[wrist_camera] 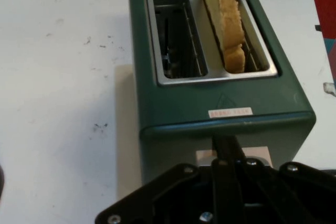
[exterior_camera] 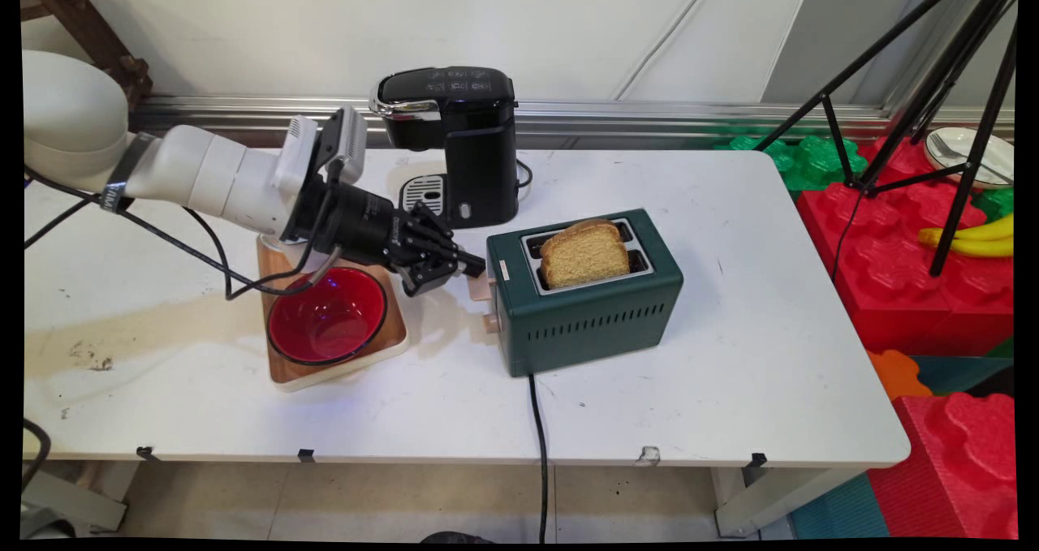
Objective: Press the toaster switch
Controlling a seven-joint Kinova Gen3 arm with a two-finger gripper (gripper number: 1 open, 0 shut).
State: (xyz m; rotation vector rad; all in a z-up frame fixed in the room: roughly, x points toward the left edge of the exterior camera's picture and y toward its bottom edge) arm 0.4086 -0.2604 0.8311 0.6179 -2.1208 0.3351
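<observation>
A dark green two-slot toaster (exterior_camera: pixel 592 316) stands mid-table with a slice of toast (exterior_camera: pixel 584 251) sticking up from one slot. My gripper (exterior_camera: pixel 472 267) is at the toaster's left end, fingers shut together, with their tips resting on the beige lever (exterior_camera: pixel 480 289). Below the lever is a small beige knob (exterior_camera: pixel 490 322). In the hand view the toaster (wrist_camera: pixel 220 100) fills the middle and right of the frame. The toast (wrist_camera: pixel 226 19) stands in the right slot and the left slot (wrist_camera: pixel 176 30) is empty. The shut gripper (wrist_camera: pixel 227 148) lies against the lever (wrist_camera: pixel 257 156).
A red bowl (exterior_camera: pixel 327 316) sits on a wooden tray (exterior_camera: pixel 390 340) under my wrist. A black coffee machine (exterior_camera: pixel 463 137) stands behind. The toaster's cord (exterior_camera: pixel 540 445) runs off the front edge. A tripod (exterior_camera: pixel 933 88), red foam blocks (exterior_camera: pixel 893 234) and bananas (exterior_camera: pixel 974 238) are on the right.
</observation>
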